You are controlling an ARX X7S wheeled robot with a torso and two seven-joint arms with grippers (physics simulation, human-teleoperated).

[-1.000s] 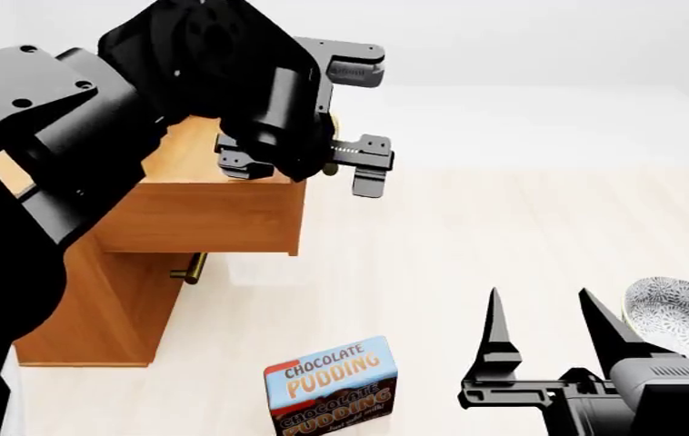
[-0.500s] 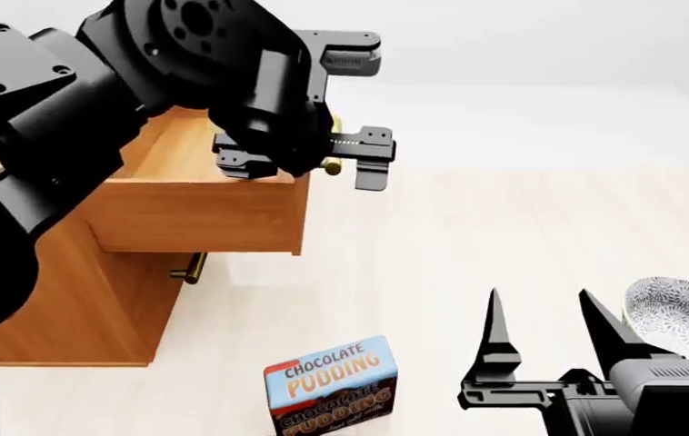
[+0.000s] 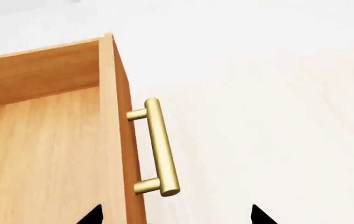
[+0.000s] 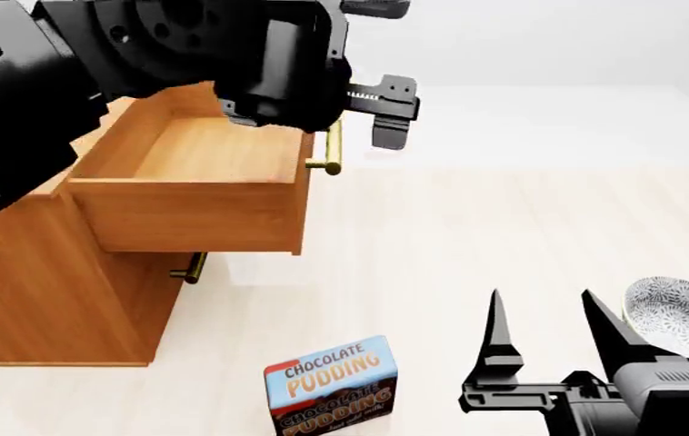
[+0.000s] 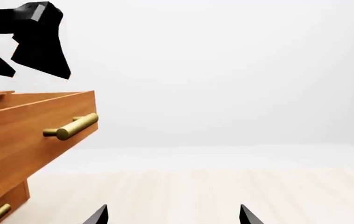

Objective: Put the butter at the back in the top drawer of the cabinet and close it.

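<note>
hovering left hand [image 4: 363,68], top drawer [image 4: 187,204] open

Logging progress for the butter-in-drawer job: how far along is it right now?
Done: the top drawer of the cabinet stands pulled open, inside bare. In hand: nothing; the left pincer is open above the handle, the right pincer open and empty. Left: the butter, which is out of view, and closing.

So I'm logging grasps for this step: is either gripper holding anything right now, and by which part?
Nothing is held. The left gripper is open above the top drawer's handle, not touching it. The right gripper is open and empty.
</note>
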